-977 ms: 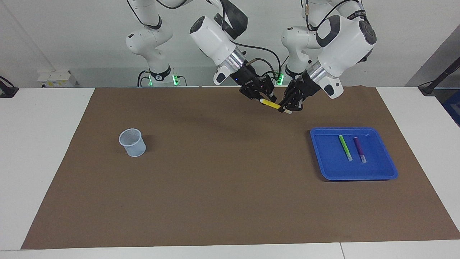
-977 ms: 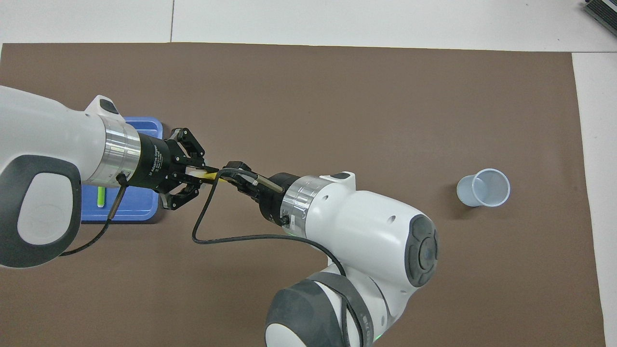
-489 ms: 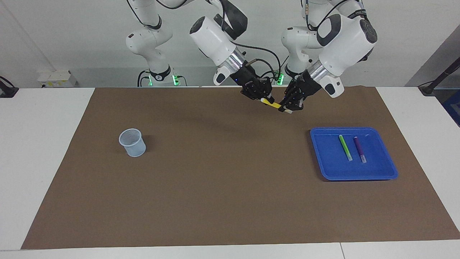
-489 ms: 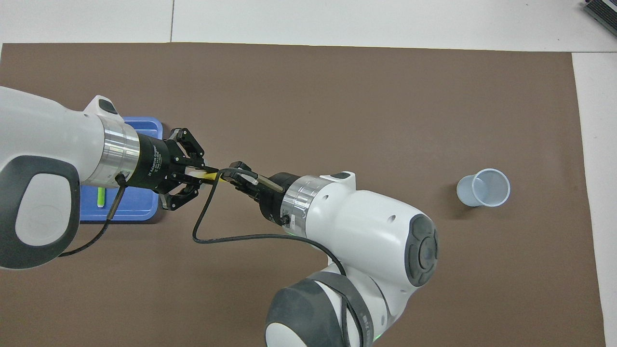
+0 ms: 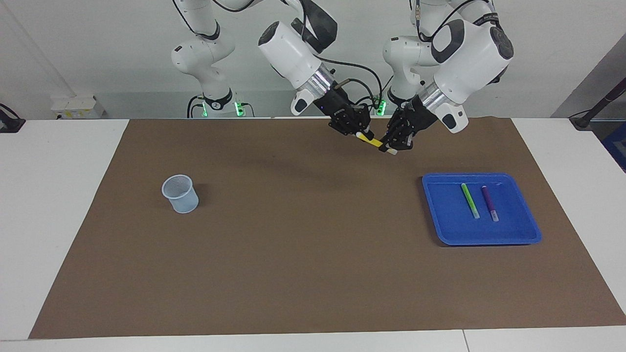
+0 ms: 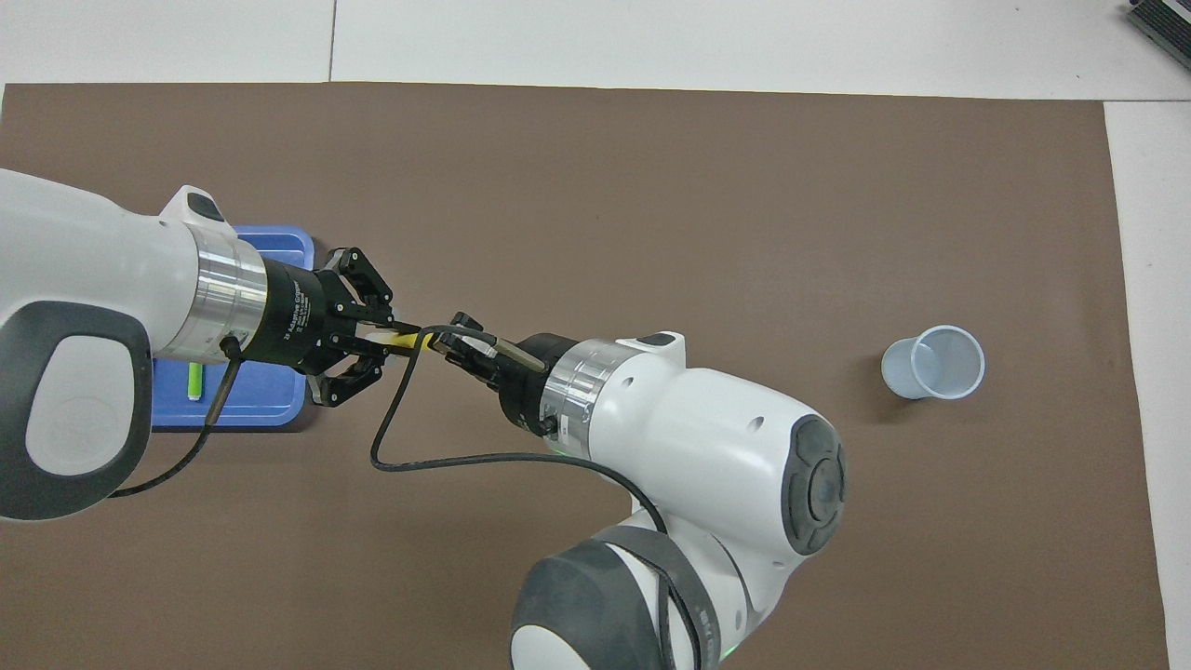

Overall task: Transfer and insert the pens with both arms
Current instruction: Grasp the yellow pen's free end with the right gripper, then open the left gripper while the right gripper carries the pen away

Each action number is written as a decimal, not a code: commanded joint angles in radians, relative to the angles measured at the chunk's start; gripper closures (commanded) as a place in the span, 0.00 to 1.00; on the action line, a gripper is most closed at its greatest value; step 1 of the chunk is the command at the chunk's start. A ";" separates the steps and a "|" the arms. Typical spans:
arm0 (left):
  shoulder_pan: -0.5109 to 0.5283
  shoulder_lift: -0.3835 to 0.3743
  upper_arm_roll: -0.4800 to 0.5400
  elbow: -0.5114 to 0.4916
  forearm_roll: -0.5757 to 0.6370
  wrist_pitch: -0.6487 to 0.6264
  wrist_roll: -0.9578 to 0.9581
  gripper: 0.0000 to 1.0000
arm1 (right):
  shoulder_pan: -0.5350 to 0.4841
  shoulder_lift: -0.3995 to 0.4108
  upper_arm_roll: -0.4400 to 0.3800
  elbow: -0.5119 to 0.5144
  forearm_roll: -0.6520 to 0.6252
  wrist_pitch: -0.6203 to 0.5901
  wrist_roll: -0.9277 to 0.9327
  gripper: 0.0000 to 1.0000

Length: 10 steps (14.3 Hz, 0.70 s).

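**Status: first pen at mid-air handover, two pens pending**

The left tool [image 5: 393,145] is closed on the whitish-capped end of the yellow pen [image 5: 370,142]. The right tool [image 5: 361,133] is closed on the other end of the same pen. Both tools hold the pen in the air, over the brown mat [image 5: 313,274] well away from the surface edge at the robots' end, roughly midway along that edge. The pen lies tilted between the two tools.

The blue tray [image 5: 518,238] rests on the mat toward the left arm's end of the surface. It contains the light green pen [image 5: 470,200] and the purple pen [image 5: 489,203], lying side by side and apart from each other. The translucent cup [image 5: 180,193] stands upright on the mat toward the right arm's end of the surface, well apart from the tray. No pen shows in it.

Assessment: no insertion is complete. The yellow pen is at the transfer step; release by the left tool, carriage to the cup and insertion are outstanding. The full cycle then remains for the two pens in the tray.
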 commanded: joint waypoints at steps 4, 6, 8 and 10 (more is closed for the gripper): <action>-0.011 -0.041 0.007 -0.047 -0.015 -0.006 0.010 0.81 | -0.019 0.010 0.006 0.006 0.026 0.002 -0.021 1.00; -0.011 -0.041 0.007 -0.048 -0.015 -0.004 0.010 0.67 | -0.019 0.008 0.006 0.006 0.026 0.002 -0.021 1.00; -0.011 -0.047 0.007 -0.054 -0.015 -0.003 0.010 0.62 | -0.019 0.010 0.006 0.006 0.024 0.004 -0.021 1.00; -0.011 -0.047 0.007 -0.059 -0.015 0.000 0.010 0.54 | -0.019 0.010 0.006 0.006 0.024 0.002 -0.021 1.00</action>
